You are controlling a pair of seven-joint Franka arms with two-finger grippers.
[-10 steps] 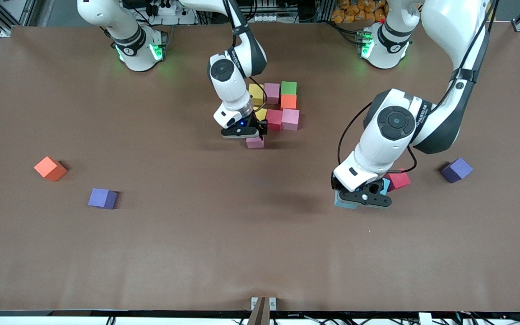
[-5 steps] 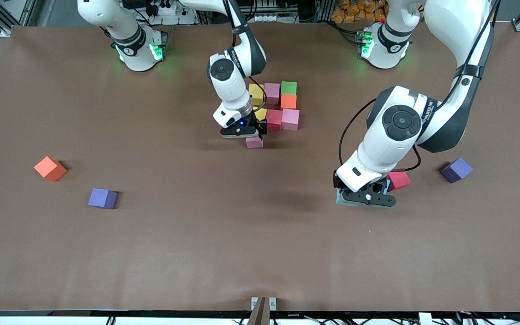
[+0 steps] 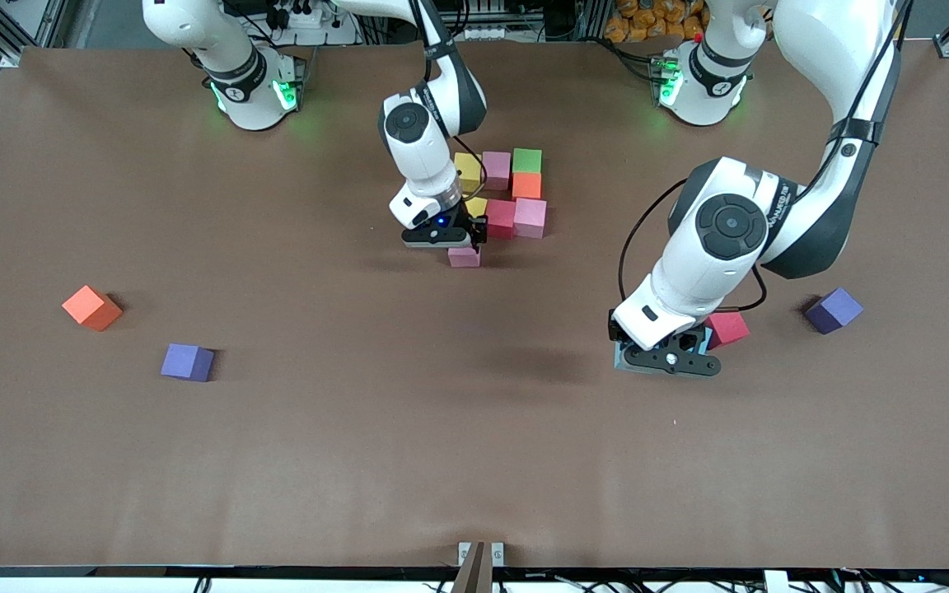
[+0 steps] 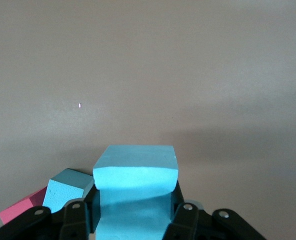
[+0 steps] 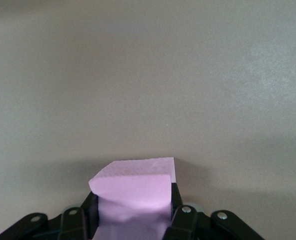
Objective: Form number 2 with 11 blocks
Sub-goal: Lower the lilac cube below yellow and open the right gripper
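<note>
The right tool (image 3: 455, 245) is clenched on a pink cube (image 3: 465, 258), low at the camera-side edge of the cluster of cubes (image 3: 507, 193) mid-tabletop, probably to extend the figure there. The left tool (image 3: 666, 362) is clenched on a blue cube (image 4: 135, 187) near that arm's end, with another blue cube (image 4: 66, 186) and a red cube (image 3: 728, 328) just beside; likely the next piece. An orange cube (image 3: 91, 307) lies well apart. No containers show.
</note>
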